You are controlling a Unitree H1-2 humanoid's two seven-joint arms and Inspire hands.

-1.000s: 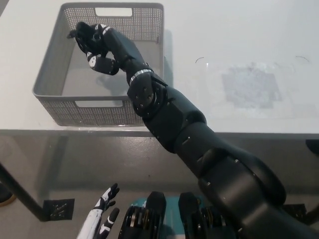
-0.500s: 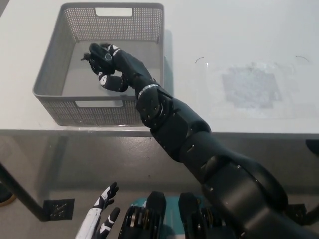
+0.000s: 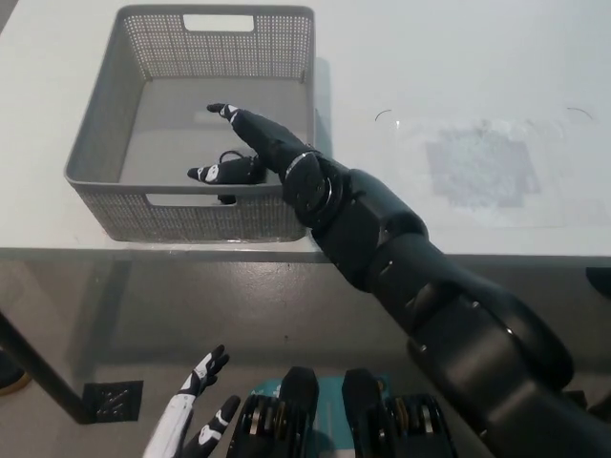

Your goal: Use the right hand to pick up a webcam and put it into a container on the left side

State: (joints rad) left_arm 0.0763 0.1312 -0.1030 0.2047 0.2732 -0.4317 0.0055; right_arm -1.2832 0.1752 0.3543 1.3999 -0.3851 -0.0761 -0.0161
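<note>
**Right hand spread open inside the grey basket**

A grey perforated basket (image 3: 100, 143) sat on the white table (image 3: 430, 67), toward its left side and close to the near edge. The basket had mesh walls all round, a handle slot cut in its far wall and another in its near wall, and a plain smooth floor.

The black right arm reached in from the lower right, crossed over the near right corner of the basket, and ended with the right hand (image 3: 250, 143) inside it. That hand was open: its fingers were spread apart, one group pointing up and to the left toward the middle of the floor, another pointing left along the near wall. It gripped nothing.

A small dark object lay low in the basket, just under and beside the lower fingers, against the near wall; this appeared to be the webcam (image 3: 227, 175). It merged with the black of the hand, so its outline and whether the fingers touched it could not be told. The remainder of the basket floor showed only bare grey surface.

To the right of the basket, well apart from it, a clear plastic sheet (image 3: 482, 167) lay flat on the table.

The white left hand (image 3: 196, 405) hung below the table edge at the lower left, its fingers apart and holding nothing.
</note>
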